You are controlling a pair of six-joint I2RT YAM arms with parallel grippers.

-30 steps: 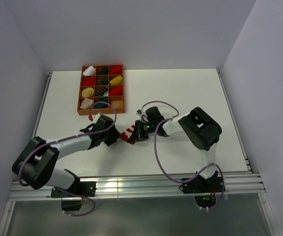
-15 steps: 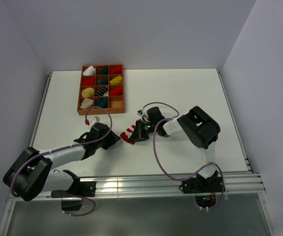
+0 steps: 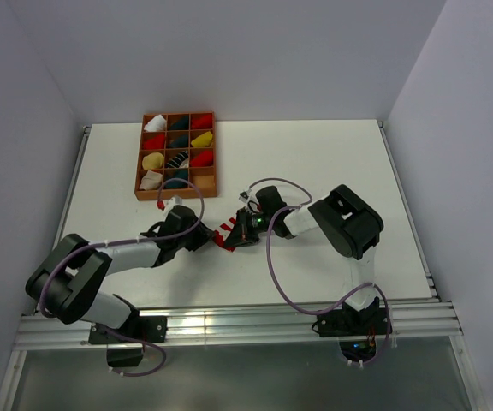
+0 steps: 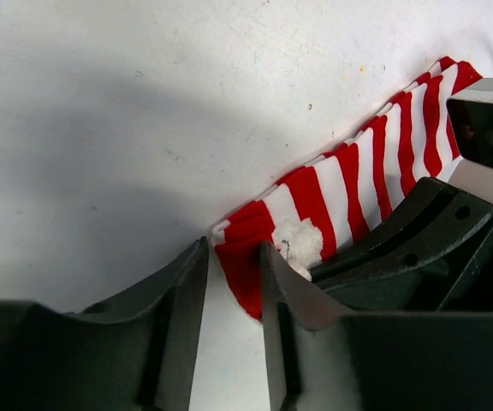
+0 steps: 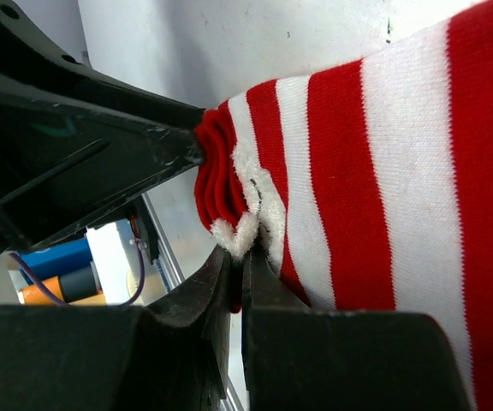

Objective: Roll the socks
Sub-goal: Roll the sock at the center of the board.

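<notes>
One of the socks, the red-and-white striped sock [image 3: 224,236] with a fluffy white trim [image 4: 299,242], lies on the white table between my two grippers. My left gripper [image 4: 234,261] straddles the sock's red end [image 4: 245,261] from the left. Its fingers stand a little apart, and bare table shows between them below the fabric. My right gripper [image 5: 239,267] comes in from the right and is shut on the sock [image 5: 383,171] at the trim, lifting that edge. From above, the left gripper [image 3: 209,240] and right gripper [image 3: 236,235] almost meet over the sock.
An orange wooden tray [image 3: 176,196] with several compartments of rolled bundles in white, red, yellow and dark colours sits at the back left. Purple cables loop over both arms. The table's metal rail [image 3: 229,325] runs along the near edge.
My left gripper drew back to the left half a second ago, then returned to the sock's red end with its fingers closer together. The right gripper kept its pinch and stayed put.
</notes>
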